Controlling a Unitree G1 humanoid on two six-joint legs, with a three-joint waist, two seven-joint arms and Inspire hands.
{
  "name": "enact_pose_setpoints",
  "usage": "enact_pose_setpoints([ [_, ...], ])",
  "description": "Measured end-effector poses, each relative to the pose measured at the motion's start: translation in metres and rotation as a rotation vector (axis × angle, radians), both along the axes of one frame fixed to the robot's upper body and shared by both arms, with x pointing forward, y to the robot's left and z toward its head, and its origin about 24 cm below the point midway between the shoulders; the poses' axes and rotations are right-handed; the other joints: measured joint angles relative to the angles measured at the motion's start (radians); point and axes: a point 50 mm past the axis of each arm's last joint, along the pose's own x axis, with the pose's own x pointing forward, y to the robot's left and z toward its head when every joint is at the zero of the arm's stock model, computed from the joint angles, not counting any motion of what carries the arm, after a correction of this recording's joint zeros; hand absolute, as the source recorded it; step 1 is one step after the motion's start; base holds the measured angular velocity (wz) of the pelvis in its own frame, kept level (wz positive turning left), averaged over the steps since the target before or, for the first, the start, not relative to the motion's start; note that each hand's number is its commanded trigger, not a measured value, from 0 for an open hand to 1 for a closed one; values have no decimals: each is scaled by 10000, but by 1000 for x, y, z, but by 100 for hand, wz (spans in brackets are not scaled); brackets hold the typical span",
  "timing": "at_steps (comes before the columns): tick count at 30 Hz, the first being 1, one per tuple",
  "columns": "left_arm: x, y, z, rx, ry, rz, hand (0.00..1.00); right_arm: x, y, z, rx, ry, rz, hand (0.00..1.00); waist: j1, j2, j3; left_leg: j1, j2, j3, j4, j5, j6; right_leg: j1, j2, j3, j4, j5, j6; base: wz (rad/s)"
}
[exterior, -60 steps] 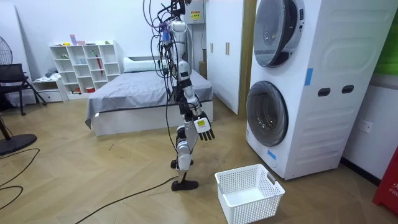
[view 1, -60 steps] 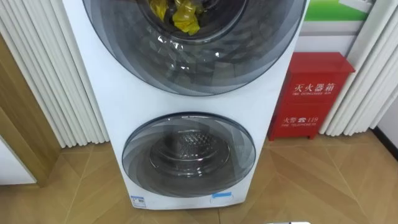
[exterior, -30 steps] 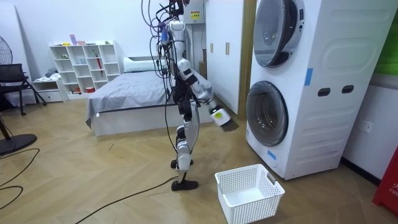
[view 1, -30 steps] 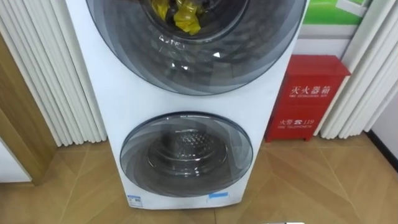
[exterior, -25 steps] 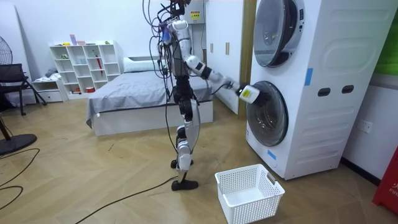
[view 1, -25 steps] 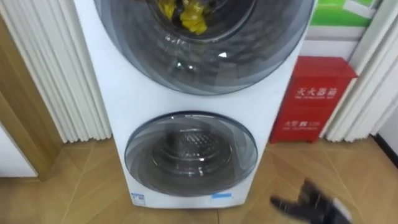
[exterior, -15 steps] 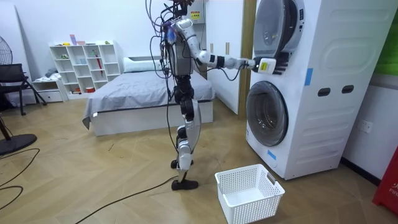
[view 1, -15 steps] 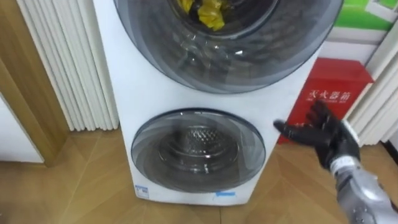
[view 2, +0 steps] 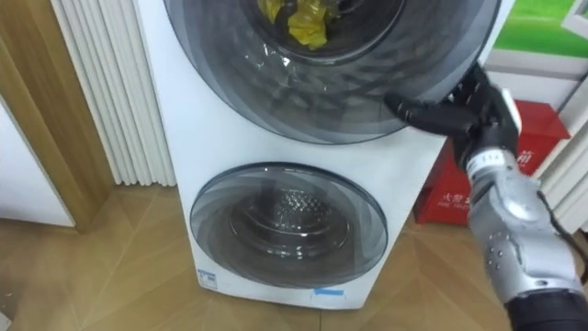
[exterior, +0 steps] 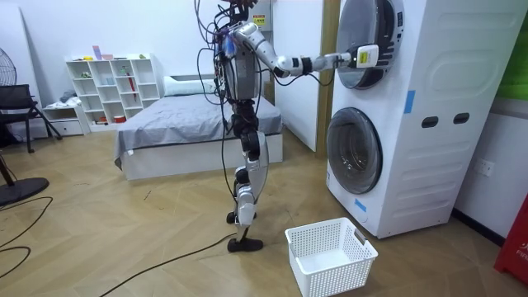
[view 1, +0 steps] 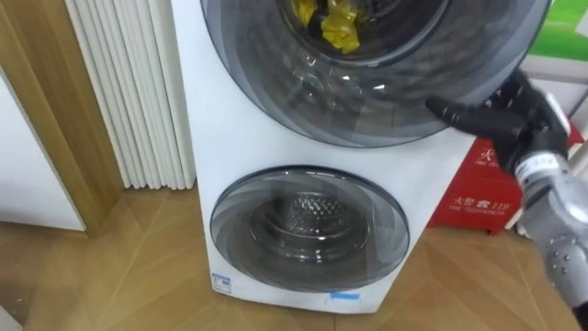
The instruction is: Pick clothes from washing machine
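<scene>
While the robot stands on the wood floor facing the washing machine point(view 1: 191, 110), arm raised, we log 2 stacked drums. Upper drum: yellow clothes point(view 1: 336, 24) bunched inside, behind the glass of the round upper door point(view 1: 367, 97). Lower door point(view 1: 308, 230): perforated metal drum behind its glass. Right hand point(view 1: 517, 114): released, fingers straight and spread, grasping nothing, at the upper door's right rim; contact we cannot tell. White basket point(exterior: 326, 269): on the floor near the machine's base, mesh bottom showing.
</scene>
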Motion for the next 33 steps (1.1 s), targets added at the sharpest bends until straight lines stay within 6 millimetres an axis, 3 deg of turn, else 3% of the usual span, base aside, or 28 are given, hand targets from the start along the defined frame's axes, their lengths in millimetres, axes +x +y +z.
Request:
enact_pose_setpoints([
  [4, 1, 0, 0, -72, 7, -10, 0, 2, -3, 0, 2, 97, -84, 0, -29, -13, -3, -31, -23, -134, 1, 0, 0, 1, -35, -211, 3, 0, 1, 6],
  [21, 4, 5, 4, -3, 131, -372, 0, 8, -11, 6, -248, 289, 328, 0, 35, 53, -27, -115, -31, -158, 23, 3, 0, -108, -45, -266, 3, -1, 1, 0],
  [28, 7, 6, 5, 44, 101, -500, 0, 11, 2, 32, -722, -562, 90, 0, 14, 71, -37, -183, -26, -94, 6, 5, 1, -243, -40, -200, 16, -1, 1, -9],
  [33, 6, 8, 5, 84, 178, -516, 0, -12, 21, 39, -1204, -1481, 616, 0, 31, 76, -38, -72, 29, 55, -8, 5, 0, -303, 15, 31, 21, 0, 0, -26],
])
